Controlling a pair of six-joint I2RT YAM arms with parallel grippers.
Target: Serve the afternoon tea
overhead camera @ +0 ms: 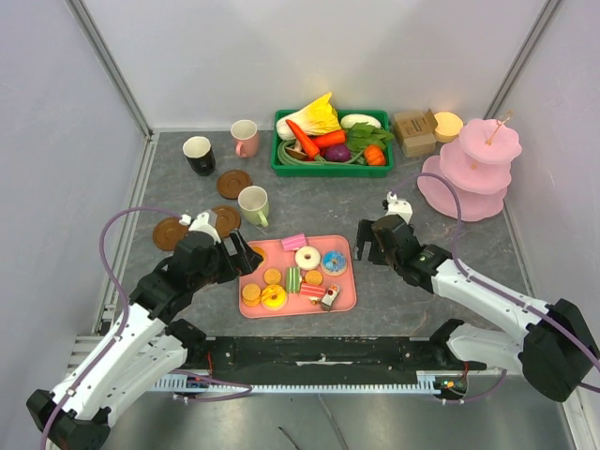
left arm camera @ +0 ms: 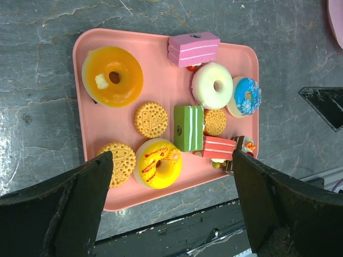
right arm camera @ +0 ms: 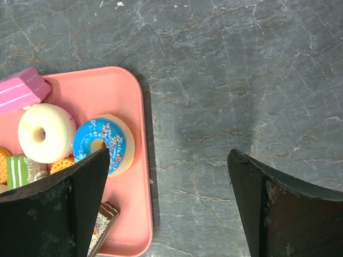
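The afternoon tea lies on a pink tray (overhead camera: pixel 345 246) (left arm camera: pixel 161 80) (right arm camera: pixel 96 91): a white doughnut (overhead camera: pixel 307 258) (left arm camera: pixel 212 85), a blue doughnut (overhead camera: pixel 334 263) (right arm camera: pixel 104 143), a yellow doughnut (left arm camera: pixel 158 163), an orange doughnut (left arm camera: pixel 112 76), round biscuits (left arm camera: pixel 150 119), a pink cake slice (overhead camera: pixel 293 242) (left arm camera: pixel 193 48) and a green striped slice (left arm camera: pixel 188 127). My left gripper (overhead camera: pixel 246 255) (left arm camera: pixel 171 160) hovers open over the tray's left part, holding nothing. My right gripper (overhead camera: pixel 375 239) (right arm camera: pixel 169 155) hangs open over bare tabletop just right of the tray, its left finger above the tray's edge.
A pink tiered stand (overhead camera: pixel 478 169) is at the back right, with a cardboard box (overhead camera: pixel 414 131) beside it. A green crate of vegetables (overhead camera: pixel 333 141) sits at the back. Three cups (overhead camera: pixel 254 205) and brown coasters (overhead camera: pixel 233 183) are left of centre.
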